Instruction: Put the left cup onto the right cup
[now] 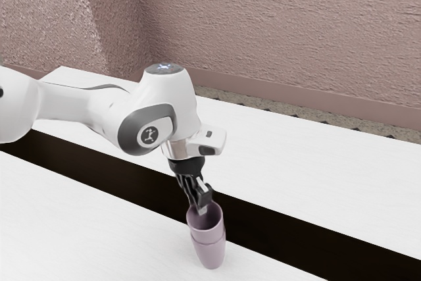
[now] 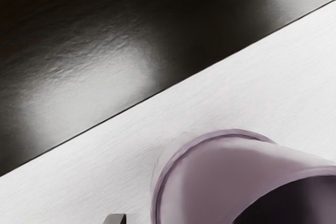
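While the white arm (image 1: 99, 106) reaches down from the exterior view's left, its black gripper (image 1: 202, 206) sits directly above the right cup (image 1: 212, 253). The fingers are pinched close together on the rim of the left cup (image 1: 212, 223). This mauve cup sits nested inside the matching right cup, both upright. The right cup stands on the white desk (image 1: 72, 228), close to the edge, where a dark gap (image 1: 99, 156) runs just behind the cup. From the wrist view, the left cup's rounded rim (image 2: 220, 145) looms large over the pale desk.
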Controlling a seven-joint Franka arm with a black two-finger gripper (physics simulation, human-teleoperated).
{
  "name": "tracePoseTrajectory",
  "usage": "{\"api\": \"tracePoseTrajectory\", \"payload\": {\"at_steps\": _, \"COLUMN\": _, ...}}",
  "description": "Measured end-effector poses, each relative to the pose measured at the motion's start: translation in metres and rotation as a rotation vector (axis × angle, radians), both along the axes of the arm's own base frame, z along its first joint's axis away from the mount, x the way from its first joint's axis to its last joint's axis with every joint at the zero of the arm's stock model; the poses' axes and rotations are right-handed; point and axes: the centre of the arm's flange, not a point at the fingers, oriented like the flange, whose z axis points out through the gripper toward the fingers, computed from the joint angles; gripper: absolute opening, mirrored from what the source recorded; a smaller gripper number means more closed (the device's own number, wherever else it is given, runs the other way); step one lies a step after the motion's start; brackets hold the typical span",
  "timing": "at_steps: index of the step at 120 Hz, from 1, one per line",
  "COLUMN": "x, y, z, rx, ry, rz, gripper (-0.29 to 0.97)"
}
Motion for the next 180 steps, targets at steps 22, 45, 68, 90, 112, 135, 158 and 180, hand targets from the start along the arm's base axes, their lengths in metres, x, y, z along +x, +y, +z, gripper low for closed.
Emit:
{"api": "tracePoseTrajectory", "payload": {"at_steps": 22, "x": -0.001, "y": 0.0, "z": 0.005, "rx": -0.004, "ry": -0.01, "rz": -0.005, "gripper": 0.49}}
{"api": "tracePoseTrajectory", "payload": {"at_steps": 45, "x": -0.005, "y": 0.001, "z": 0.03, "rx": -0.013, "ry": -0.048, "rz": -0.011, "gripper": 0.6}}
{"api": "tracePoseTrajectory", "payload": {"at_steps": 68, "x": -0.013, "y": 0.003, "z": 0.058, "rx": -0.016, "ry": -0.07, "rz": -0.02, "gripper": 0.65}}
{"api": "tracePoseTrajectory", "payload": {"at_steps": 90, "x": -0.008, "y": 0.012, "z": 0.082, "rx": -0.023, "ry": -0.07, "rz": -0.006, "gripper": 0.67}}
{"api": "tracePoseTrajectory", "payload": {"at_steps": 112, "x": 0.011, "y": 0.043, "z": 0.101, "rx": -0.031, "ry": -0.064, "rz": 0.051, "gripper": 0.67}}
{"api": "tracePoseTrajectory", "payload": {"at_steps": 135, "x": 0.033, "y": 0.063, "z": 0.114, "rx": -0.035, "ry": -0.068, "rz": 0.094, "gripper": 0.68}}
{"api": "tracePoseTrajectory", "payload": {"at_steps": 158, "x": 0.056, "y": 0.102, "z": 0.125, "rx": -0.036, "ry": -0.064, "rz": 0.166, "gripper": 0.68}}
{"api": "tracePoseTrajectory", "payload": {"at_steps": 180, "x": 0.089, "y": 0.134, "z": 0.138, "rx": -0.023, "ry": -0.053, "rz": 0.227, "gripper": 0.68}}
